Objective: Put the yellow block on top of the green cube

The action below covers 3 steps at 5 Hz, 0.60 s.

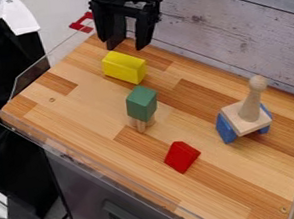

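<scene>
A clear plastic guard (31,79) edges the wooden tabletop (85,106), whose striped boards bear the blocks. A yellow block (124,67) lies on the wood toward the upper left, its long axis running from upper left to lower right (one end faces the lower right). Over the tabletop's far edge, the black gripper (127,45) hangs down from the top of the view, fingers pointing downward and jaws wide apart, a gap between them (the yellow block sits just below them in the view, outside that gap).

Slightly right of the yellow block and nearer the camera, a green cube (142,103) is perched on a small natural-wood piece (141,125). A red block (182,156) rests farther right and nearer the camera, tilted to the eye. At right, blue supports (225,128) stand beneath a square wooden plate (241,128), and a round-headed wooden peg (251,102) rises upright from it (its knob the same pale wood). Gray plank boards (234,30) form the backdrop.
</scene>
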### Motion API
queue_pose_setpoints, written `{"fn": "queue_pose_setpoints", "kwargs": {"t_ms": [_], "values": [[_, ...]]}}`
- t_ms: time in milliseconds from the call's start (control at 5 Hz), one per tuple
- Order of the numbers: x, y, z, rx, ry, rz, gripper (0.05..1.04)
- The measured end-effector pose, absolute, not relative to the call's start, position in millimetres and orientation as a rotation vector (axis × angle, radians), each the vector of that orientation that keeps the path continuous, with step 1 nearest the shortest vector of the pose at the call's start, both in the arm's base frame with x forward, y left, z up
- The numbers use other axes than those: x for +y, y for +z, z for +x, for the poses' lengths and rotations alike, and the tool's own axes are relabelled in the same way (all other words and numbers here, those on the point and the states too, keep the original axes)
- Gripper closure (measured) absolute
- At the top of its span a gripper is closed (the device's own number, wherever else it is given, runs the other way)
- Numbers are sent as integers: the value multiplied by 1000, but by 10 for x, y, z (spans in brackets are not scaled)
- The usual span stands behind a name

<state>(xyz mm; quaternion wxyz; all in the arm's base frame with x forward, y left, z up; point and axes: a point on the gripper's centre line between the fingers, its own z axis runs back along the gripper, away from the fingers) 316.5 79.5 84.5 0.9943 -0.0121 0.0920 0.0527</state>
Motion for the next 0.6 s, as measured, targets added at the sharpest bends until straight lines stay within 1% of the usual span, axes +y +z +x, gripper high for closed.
{"fn": "queue_pose_setpoints", "kwargs": {"t_ms": [200,400,600], "values": [[778,723,3126,224,108,-36,84],[719,619,3086,212,271,-53,84],[725,649,3020,127,493,-104,84]]}}
